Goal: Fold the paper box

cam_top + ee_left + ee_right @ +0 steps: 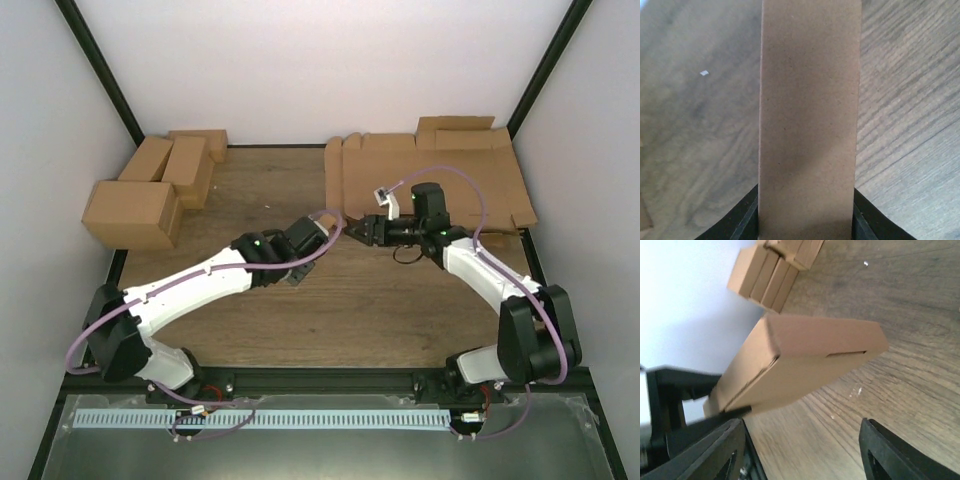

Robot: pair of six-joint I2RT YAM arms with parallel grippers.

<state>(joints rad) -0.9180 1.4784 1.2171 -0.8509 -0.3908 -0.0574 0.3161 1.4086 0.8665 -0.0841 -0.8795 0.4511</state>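
1. The wooden worktop [300,320] fills the floor of a white-walled cell.
2. A pile of flat brown sheets [430,185] lies at the back right corner.
3. A group of finished brown boxes [150,195] sits at the back left, well apart from the pile.
4. Both arms reach inward, and their tips meet near the middle of the worktop.
5. The paper box [810,360] is already folded into a slim closed box with a slot in one long side. It is over the middle of the worktop, between the two arms, and looks tilted in the right wrist view.
6. The left pincer [807,222] is clamped on one end of the paper box, whose brown panel fills the gap between its fingers.
7. The right pincer [800,427] stands wide with nothing between its fingers, just short of the box.
8. A small white speck [704,73] lies on the wood.
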